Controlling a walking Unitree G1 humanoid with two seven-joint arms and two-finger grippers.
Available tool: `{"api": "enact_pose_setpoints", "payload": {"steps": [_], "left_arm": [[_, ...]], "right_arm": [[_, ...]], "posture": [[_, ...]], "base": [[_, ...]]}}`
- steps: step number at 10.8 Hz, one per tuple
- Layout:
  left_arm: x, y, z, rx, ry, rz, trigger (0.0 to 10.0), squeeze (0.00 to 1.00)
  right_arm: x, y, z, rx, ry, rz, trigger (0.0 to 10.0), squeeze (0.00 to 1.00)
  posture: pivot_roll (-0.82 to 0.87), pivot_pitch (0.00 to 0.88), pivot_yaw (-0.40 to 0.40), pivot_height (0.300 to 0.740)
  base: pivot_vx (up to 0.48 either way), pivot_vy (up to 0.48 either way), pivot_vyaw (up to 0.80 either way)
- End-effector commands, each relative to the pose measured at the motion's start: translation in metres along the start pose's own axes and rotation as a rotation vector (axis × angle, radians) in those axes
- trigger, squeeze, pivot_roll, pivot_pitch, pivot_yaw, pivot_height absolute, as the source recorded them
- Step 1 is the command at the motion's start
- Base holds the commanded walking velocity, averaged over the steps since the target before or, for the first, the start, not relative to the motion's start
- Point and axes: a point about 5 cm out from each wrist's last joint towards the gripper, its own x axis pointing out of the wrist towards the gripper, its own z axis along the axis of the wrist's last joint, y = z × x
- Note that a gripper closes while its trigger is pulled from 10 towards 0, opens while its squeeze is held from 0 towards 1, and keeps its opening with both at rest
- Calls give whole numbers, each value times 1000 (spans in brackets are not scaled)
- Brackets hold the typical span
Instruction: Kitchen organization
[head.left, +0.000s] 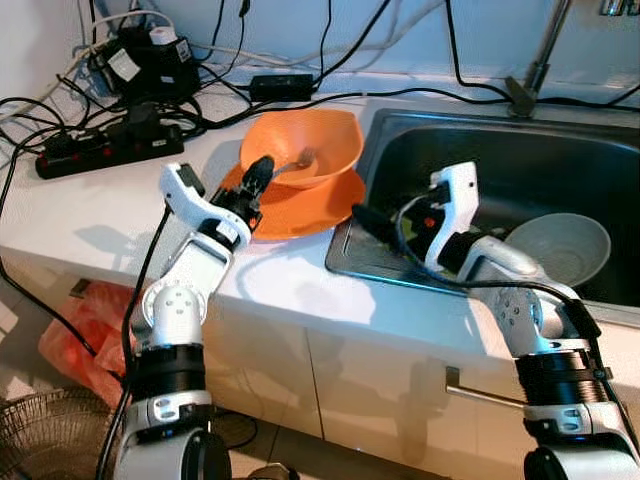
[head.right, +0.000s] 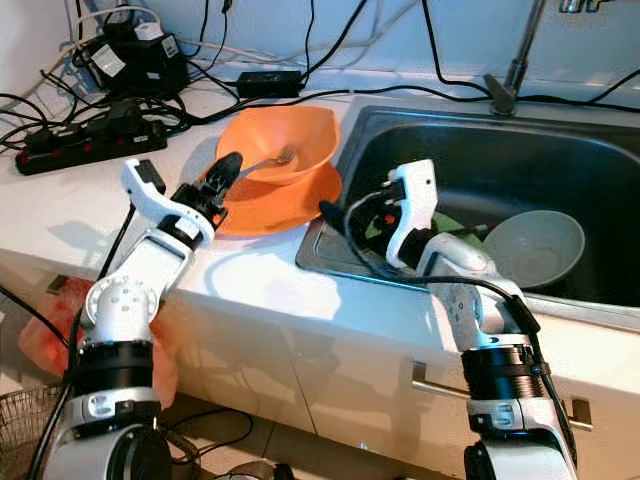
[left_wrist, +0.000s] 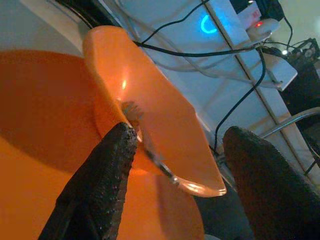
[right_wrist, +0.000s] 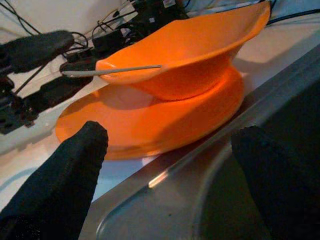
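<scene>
So there's an orange bowl (head.left: 305, 145) sitting on an orange plate (head.left: 300, 205) on the white desk (head.left: 110, 215), right beside the steel sink (head.left: 380, 255). A metal fork (head.left: 293, 165) lies in the bowl with its handle sticking out over the rim toward the robot's left. The left gripper (left_wrist: 175, 150) is up at that side of the bowl, jaws released and spread, one finger (left_wrist: 107, 170) just beside the fork handle, not closed on anything. The right gripper (right_wrist: 170, 150) hovers over the sink's near left corner, pointing at the plate, jaws also wide apart and holding nothing. Down in the sink there's a pale bowl (head.left: 560, 245) toward the right side, well apart from the orange stuff. Back of the desk is a mess of black cables, a power strip (head.left: 105, 150) and a black box (head.left: 150, 60), and the faucet (head.left: 535, 60) stands behind the sink
</scene>
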Motion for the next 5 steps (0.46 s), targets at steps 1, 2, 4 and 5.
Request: {"api": "enact_pose_setpoints", "payload": {"steps": [1, 2, 4, 5], "left_arm": [[3, -1, 5, -6, 1, -16, 2824, 0], [6, -4, 8, -21, -9, -27, 0, 0], [9, -7, 9, -35, -3, -39, 0, 0], [9, -7, 8, -55, 2, -38, 0, 0]], "right_arm": [[-1, 6, 2, -2, -2, 36, 10000, 0], [-3, 10, 2, -11, -2, 59, 10000, 0], [-6, 16, 4, -33, -12, 100, 10000, 0], [-7, 17, 5, -39, -14, 110, 10000, 0]], "posture": [[111, 55, 105, 740], [111, 55, 105, 740], [106, 54, 108, 740], [103, 52, 108, 740]], "base": [[0, 0, 0], [0, 0, 0], [0, 0, 0], [0, 0, 0]]}}
